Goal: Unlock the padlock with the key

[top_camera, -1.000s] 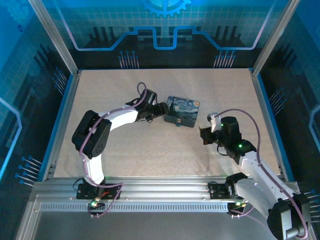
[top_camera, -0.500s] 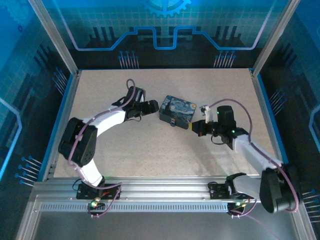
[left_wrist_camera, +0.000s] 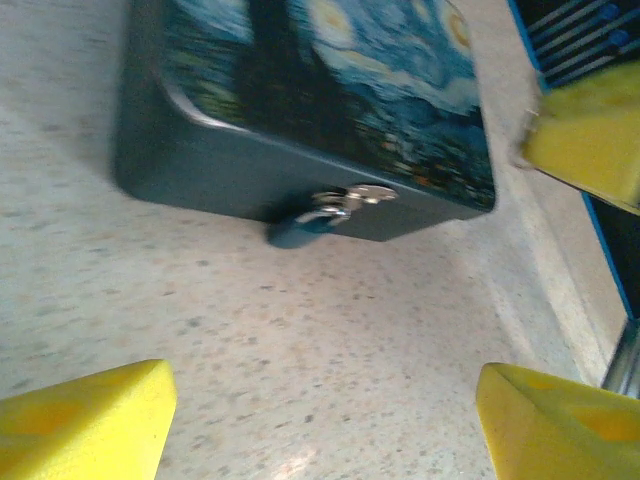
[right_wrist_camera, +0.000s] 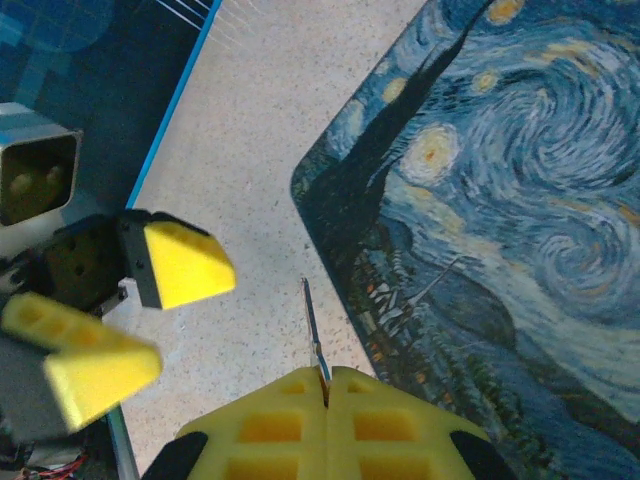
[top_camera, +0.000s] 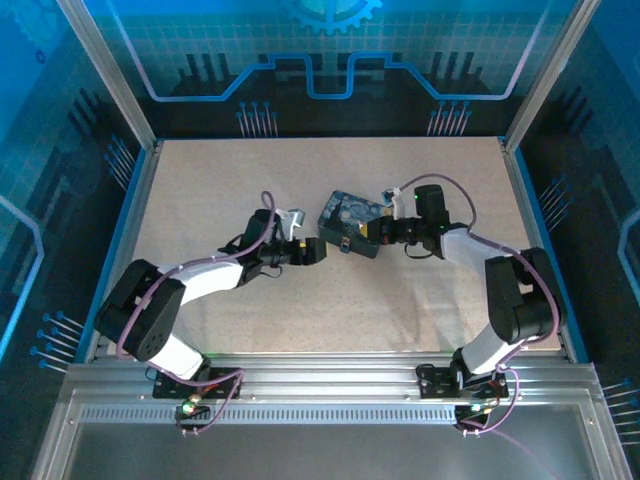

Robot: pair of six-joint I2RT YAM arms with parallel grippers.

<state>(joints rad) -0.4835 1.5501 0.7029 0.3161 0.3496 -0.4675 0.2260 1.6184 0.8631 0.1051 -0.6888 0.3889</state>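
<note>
The small dark-blue padlock point(left_wrist_camera: 300, 224) hangs by its silvery shackle point(left_wrist_camera: 352, 196) from the front wall of the starry-night tin point(left_wrist_camera: 320, 90); from above, the padlock point(top_camera: 343, 243) sits at the tin's point(top_camera: 350, 215) near edge. My left gripper point(left_wrist_camera: 320, 430) is open, its yellow fingers point(left_wrist_camera: 80, 420) wide apart over bare table just short of the padlock. My right gripper point(right_wrist_camera: 327, 380) is shut on the thin dark key point(right_wrist_camera: 313, 325), whose blade points out beside the tin's point(right_wrist_camera: 500, 200) edge. From above, the right gripper point(top_camera: 375, 232) is at the tin's right near corner and the left gripper point(top_camera: 312, 250) to its left.
The speckled beige table point(top_camera: 250, 180) is walled by blue rails point(top_camera: 120, 240) and metal posts. The left gripper's yellow fingers point(right_wrist_camera: 185, 262) show close ahead in the right wrist view, and the right gripper's pad point(left_wrist_camera: 590, 140) stands beside the tin in the left wrist view.
The right gripper has swung left and away from the bases, up to the tin. The left gripper has drawn back to the tin's near left. The tin has shifted and turned a little.
</note>
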